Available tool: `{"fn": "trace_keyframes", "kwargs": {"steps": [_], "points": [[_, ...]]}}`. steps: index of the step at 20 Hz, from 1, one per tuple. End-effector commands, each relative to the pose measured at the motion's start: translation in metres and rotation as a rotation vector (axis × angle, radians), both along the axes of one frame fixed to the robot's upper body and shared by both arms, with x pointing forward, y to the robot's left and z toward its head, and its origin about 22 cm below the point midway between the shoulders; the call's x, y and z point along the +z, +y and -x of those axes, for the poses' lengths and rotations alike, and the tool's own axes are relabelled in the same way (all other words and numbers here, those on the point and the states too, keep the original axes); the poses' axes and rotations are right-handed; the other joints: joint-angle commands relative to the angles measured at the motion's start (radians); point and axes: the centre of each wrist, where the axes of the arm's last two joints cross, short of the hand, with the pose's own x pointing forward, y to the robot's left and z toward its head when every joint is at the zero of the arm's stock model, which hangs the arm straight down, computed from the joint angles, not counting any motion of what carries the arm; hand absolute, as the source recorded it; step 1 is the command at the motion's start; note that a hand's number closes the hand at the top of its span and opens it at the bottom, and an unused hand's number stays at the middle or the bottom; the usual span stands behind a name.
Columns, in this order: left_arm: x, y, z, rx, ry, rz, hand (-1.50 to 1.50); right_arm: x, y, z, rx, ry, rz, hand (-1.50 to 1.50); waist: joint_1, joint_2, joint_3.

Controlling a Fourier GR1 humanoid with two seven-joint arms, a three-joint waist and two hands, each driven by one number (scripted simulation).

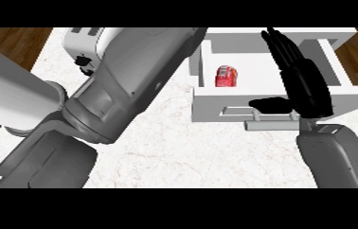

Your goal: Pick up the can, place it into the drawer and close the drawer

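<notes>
A red can (225,76) lies inside the open white drawer (210,105) at the upper right of the head view. My right hand (302,81) stands open over the drawer's right side, fingers straight and pointing away, thumb stretched left over the drawer's front near its handle (269,125). The hand does not touch the can, which lies to its left. My left forearm (126,86) crosses the view from lower left to upper middle; its hand is hidden beyond the arm.
A white toaster (84,43) stands on the marble counter (196,152) at the upper left, partly behind my left arm. Dark wood floor (21,43) shows past the counter's left edge.
</notes>
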Motion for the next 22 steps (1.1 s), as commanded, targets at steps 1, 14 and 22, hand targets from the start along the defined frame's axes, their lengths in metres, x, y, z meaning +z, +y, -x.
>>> {"fn": "trace_keyframes", "kwargs": {"steps": [1, 14, 22], "points": [[-0.006, 0.006, -0.002, -0.018, 0.022, 0.017, -1.5, -0.029, 0.025, -0.018, -0.011, -0.015, 0.104, -1.5, 0.018, -0.008, -0.001], [0.006, 0.055, -0.014, 0.029, 0.005, 0.017, -1.5, -0.072, 0.022, -0.084, -0.162, -0.084, 0.156, -1.5, 0.058, -0.014, -0.001], [0.01, 0.079, -0.015, 0.042, 0.007, 0.003, -1.5, -0.043, 0.036, -0.123, -0.219, -0.163, 0.16, -1.5, 0.077, -0.01, -0.001]]}}
